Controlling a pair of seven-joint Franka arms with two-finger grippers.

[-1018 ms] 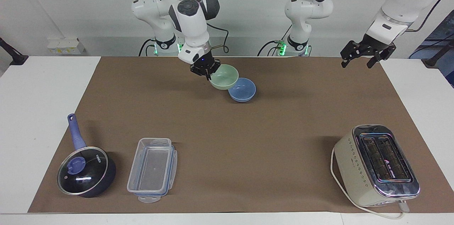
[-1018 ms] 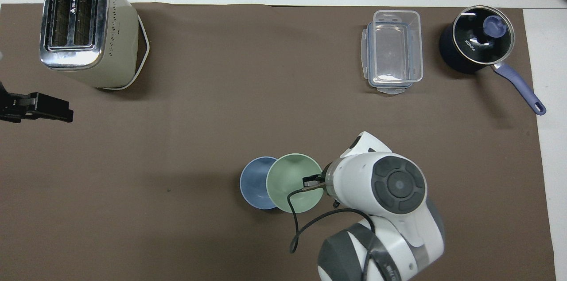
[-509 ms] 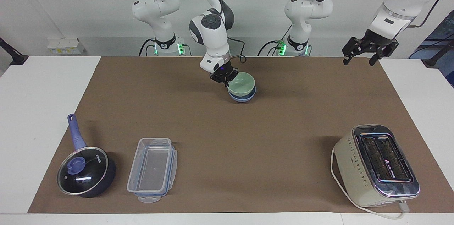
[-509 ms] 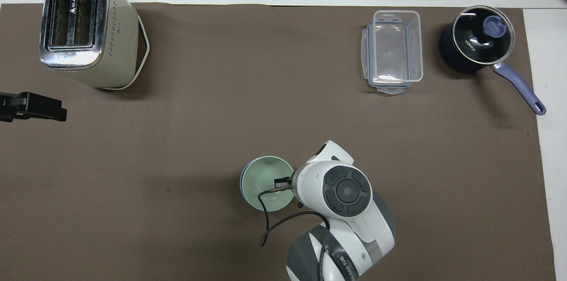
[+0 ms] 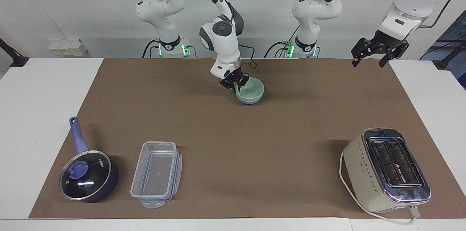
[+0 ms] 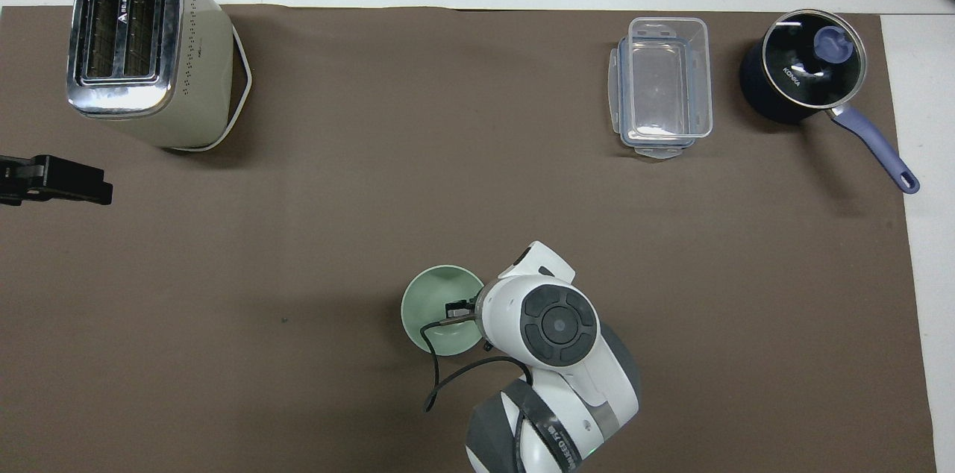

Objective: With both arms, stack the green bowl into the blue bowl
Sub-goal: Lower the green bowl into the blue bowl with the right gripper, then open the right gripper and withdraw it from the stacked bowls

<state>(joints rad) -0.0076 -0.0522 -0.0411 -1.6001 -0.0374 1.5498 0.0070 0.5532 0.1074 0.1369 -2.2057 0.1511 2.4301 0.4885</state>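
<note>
So the green bowl [image 5: 251,89] is sitting nested inside the blue bowl [image 5: 249,100], close to the robots' edge of the tabletop and about midway along it, on the brown mat [image 5: 255,143]. Only a thin strip of blue shows under the green one from the facing camera, and from overhead the green one hides it completely. The right gripper [image 5: 235,84] is down at the stack with its fingers opening to let go of the green bowl's rim, on the side toward the right arm's end of the table. The left gripper [image 5: 376,53] hangs in the air over the left arm's end of the table, about midway between the robots' edge and the far edge, waiting, fingers spread apart with nothing in them. Farther out, along the edge away from the robots, there are 3 other things: a cream toaster [image 5: 386,171] near the corner on the left arm's end, then a clear plastic container [image 5: 156,174], and a dark blue lidded saucepan [image 5: 87,174] near the corner on the right arm's end, just beside the container.
</note>
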